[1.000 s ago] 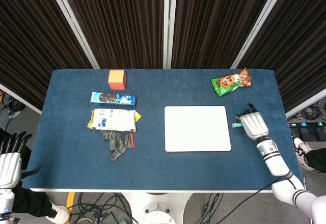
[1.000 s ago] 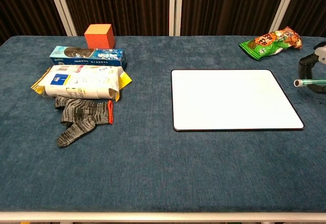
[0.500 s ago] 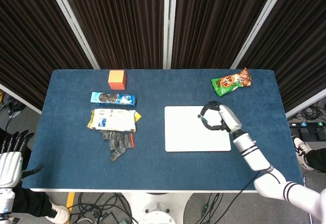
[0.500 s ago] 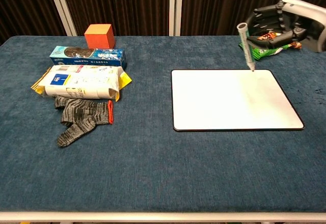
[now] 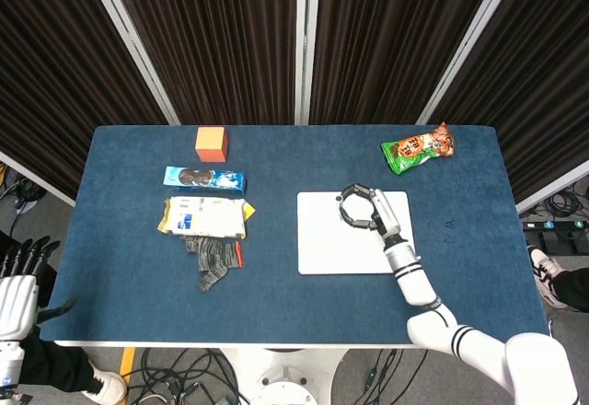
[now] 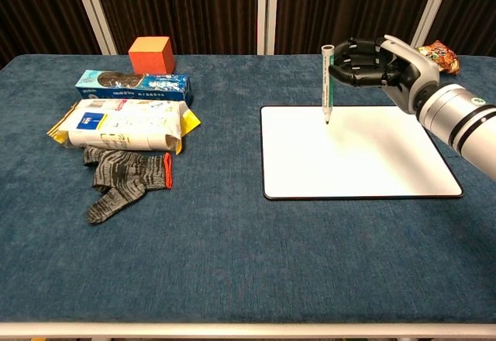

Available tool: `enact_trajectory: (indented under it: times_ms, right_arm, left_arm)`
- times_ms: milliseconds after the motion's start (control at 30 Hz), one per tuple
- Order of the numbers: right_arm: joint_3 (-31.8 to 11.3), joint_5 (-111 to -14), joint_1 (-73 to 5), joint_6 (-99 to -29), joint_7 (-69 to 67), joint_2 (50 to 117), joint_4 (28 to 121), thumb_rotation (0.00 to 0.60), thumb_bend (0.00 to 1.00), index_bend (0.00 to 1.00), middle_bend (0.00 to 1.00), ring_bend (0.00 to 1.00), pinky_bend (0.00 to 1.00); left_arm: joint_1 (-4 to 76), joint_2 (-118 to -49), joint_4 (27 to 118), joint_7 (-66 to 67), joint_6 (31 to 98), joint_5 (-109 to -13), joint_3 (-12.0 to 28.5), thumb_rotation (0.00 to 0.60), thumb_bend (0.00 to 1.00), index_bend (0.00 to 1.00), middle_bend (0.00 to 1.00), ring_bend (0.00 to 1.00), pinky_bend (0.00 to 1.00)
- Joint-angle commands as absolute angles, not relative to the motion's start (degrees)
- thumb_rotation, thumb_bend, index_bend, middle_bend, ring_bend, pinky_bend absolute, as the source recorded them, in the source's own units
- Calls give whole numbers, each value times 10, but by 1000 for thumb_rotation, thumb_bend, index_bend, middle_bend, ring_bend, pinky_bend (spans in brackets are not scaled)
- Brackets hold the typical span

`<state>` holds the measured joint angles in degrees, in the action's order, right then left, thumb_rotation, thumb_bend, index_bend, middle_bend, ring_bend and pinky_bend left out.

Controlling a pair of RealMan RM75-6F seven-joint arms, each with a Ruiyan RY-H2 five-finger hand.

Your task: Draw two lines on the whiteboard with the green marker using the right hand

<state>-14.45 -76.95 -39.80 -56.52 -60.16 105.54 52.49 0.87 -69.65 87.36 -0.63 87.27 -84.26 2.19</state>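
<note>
Head view, right hand: the right hand (image 5: 375,210) sits over the upper left part of the whiteboard (image 5: 355,233), fingers curled around the green marker (image 5: 341,199); half a second ago it was further right on the board, a second ago off the board at the right of the bench (image 5: 129,304).
Head view, left hand: the left hand (image 5: 17,296) hangs at the lower left frame edge, fingers spread, holding nothing, unchanged.
Head view, writing: none readable on the cookie box (image 5: 204,179) or snack bag (image 5: 419,146).
Chest view, marker: held upright, cap end up, tip (image 6: 327,121) touching or just above the board's upper middle.
Chest view, board: no line visible yet.
Chest view, meaning: the leftward shift probably sets the start of the first stroke.
Chest view, labels: print on the white packet (image 6: 124,124) too small to read.
</note>
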Motion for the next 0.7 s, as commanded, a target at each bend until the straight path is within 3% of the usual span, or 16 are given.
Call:
enact_trajectory:
  times_ms: [33, 700]
  right_arm:
    - [-146, -763, -398, -556, -613, 1074, 505, 600, 667, 605, 528, 315, 168]
    - [-158, -765, -414, -544, -623, 1144, 413, 600, 677, 605, 520, 315, 168]
  left_arm:
    - [10, -699, 869, -10, 870, -841, 23, 600, 0, 129, 68, 0, 0]
    - [11, -714, 837, -35, 860, -835, 21, 600, 0, 129, 68, 0, 0]
